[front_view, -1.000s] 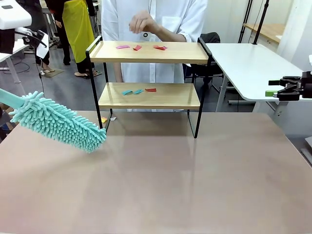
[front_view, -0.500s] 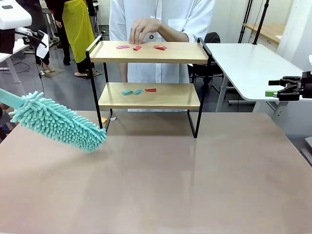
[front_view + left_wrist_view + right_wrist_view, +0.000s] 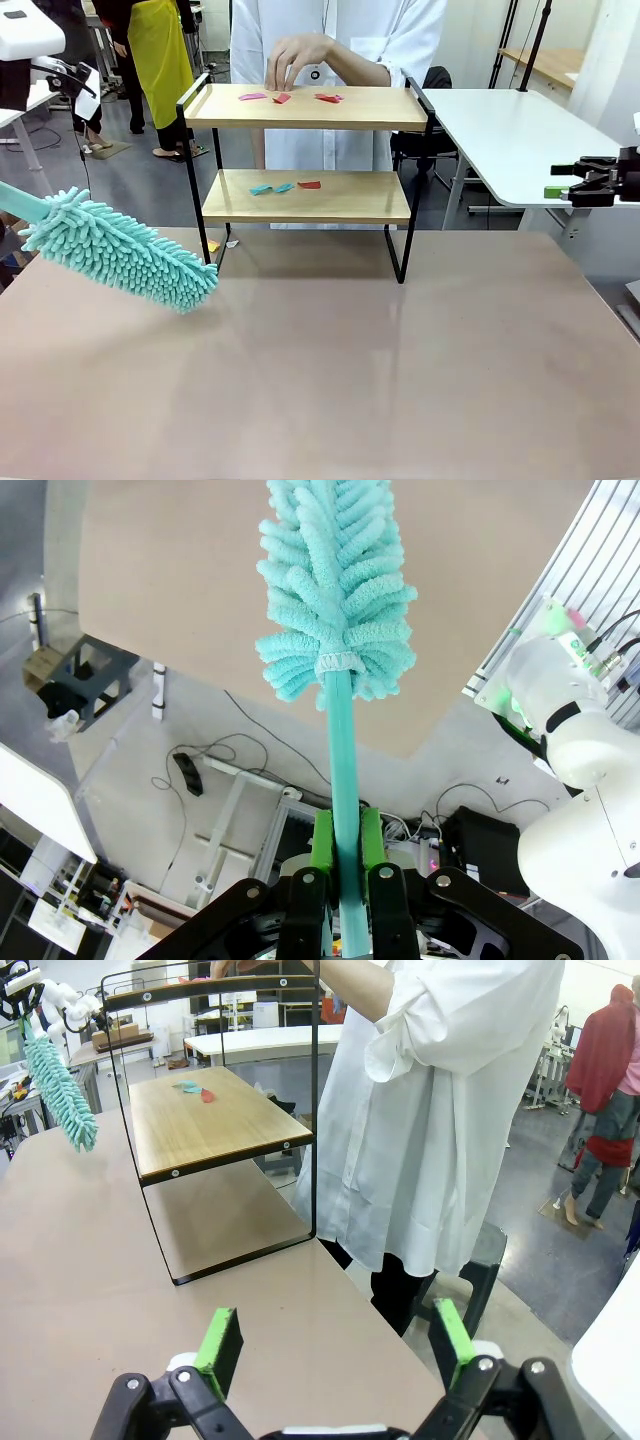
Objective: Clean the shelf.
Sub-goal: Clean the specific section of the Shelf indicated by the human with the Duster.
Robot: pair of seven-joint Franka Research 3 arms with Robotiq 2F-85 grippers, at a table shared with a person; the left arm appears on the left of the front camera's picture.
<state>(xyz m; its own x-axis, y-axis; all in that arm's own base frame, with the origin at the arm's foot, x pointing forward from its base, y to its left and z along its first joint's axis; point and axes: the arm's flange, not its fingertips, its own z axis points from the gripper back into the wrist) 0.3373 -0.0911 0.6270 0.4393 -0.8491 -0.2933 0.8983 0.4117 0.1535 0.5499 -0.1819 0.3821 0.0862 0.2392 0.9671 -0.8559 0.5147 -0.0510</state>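
The shelf (image 3: 306, 197) stands at the table's far side, two wooden boards in a thin black frame; the right wrist view shows the shelf (image 3: 205, 1125) from its side. Small red, pink and teal scraps lie on both boards (image 3: 285, 187). A teal fluffy duster (image 3: 120, 252) hangs over the table's left part, its tip close to the shelf's left leg. My left gripper (image 3: 346, 880) is shut on the duster's handle (image 3: 340, 750). At the far right my right gripper (image 3: 560, 181) stands open and holds nothing, its green pads (image 3: 220, 1345) wide apart.
A person in a white shirt (image 3: 340, 40) stands behind the shelf with a hand (image 3: 295, 55) over the top board. A white table (image 3: 520, 135) stands at the right. The brown table (image 3: 350, 370) spreads in front of the shelf.
The person's hand has come down from chest height to just above the top board. Neither arm nor the duster has moved.
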